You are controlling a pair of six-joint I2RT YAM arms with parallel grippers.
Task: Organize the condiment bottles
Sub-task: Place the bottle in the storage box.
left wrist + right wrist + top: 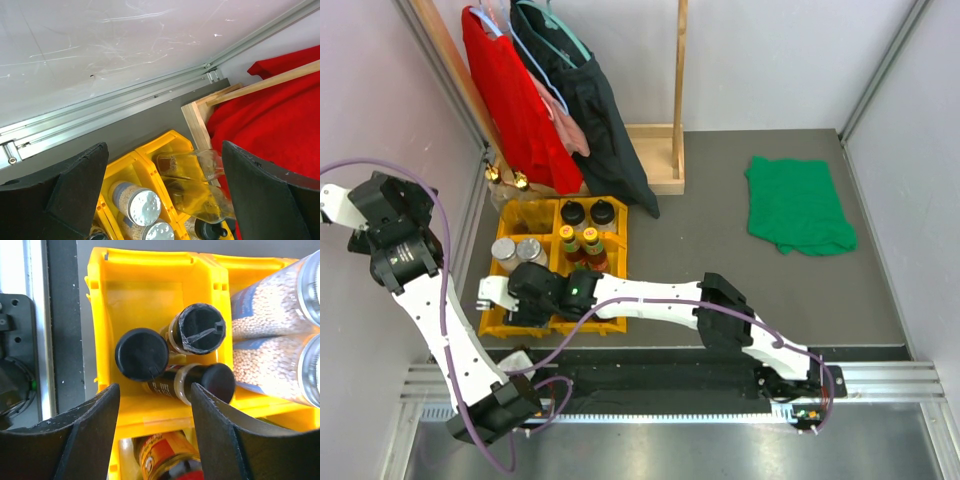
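Note:
The condiment bottles stand in a yellow tray (620, 240). It holds two tall clear gold-topped bottles (520, 212), two silver-lidded canisters (517, 250), black-capped jars (588, 212) and yellow-capped sauce bottles (578, 236). My right gripper (512, 298) reaches over the tray's near left corner. In the right wrist view it (155, 390) is open and empty above three black-capped bottles (141, 354), one of them leaning (190, 382), with a red-lidded jar (165, 460) below. My left gripper (162, 150) is open and empty, high above the clear bottles (200, 187) and canisters (142, 205).
A wooden clothes rack (660, 160) with a red garment (510, 100) and a dark one (585, 110) stands just behind the tray. A green cloth (798, 205) lies at the back right. A side wall and its rail (100, 110) run close to the left of the tray.

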